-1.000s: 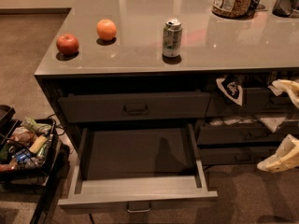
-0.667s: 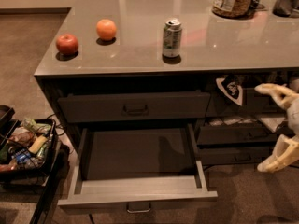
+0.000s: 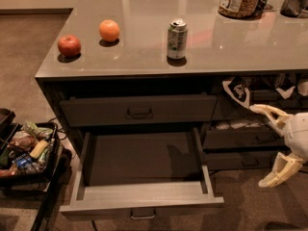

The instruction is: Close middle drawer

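The middle drawer point(image 3: 142, 170) stands pulled far out, the gripper point(image 3: 260, 146) apart at its three o'clock, jaws spread wide.

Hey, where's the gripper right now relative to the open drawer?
The gripper is at the right edge of the camera view, open, to the right of the pulled-out middle drawer and below the countertop, not touching the drawer.

Your gripper point(image 3: 256, 146) | at the right edge of view, low, fingertips pointing left | two pale fingers point(image 3: 281, 170) spread wide apart, one above the other | white wrist point(image 3: 299, 134) cut off by the frame edge
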Controlling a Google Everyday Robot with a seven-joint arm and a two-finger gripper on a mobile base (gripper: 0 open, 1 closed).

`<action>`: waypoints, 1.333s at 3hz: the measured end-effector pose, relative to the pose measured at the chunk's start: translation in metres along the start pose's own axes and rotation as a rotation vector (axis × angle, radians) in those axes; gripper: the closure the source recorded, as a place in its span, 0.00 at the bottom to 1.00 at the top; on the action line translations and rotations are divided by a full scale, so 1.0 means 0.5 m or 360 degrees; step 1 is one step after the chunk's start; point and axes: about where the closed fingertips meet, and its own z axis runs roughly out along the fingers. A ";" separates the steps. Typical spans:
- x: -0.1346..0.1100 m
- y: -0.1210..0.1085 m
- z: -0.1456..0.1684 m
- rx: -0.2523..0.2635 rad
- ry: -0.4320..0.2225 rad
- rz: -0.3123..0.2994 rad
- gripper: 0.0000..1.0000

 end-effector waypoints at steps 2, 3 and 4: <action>0.034 0.053 0.046 -0.0173 -0.0031 0.0023 0.00; 0.068 0.123 0.087 -0.0200 -0.0121 0.0125 0.00; 0.089 0.176 0.140 -0.0189 -0.0179 0.0221 0.00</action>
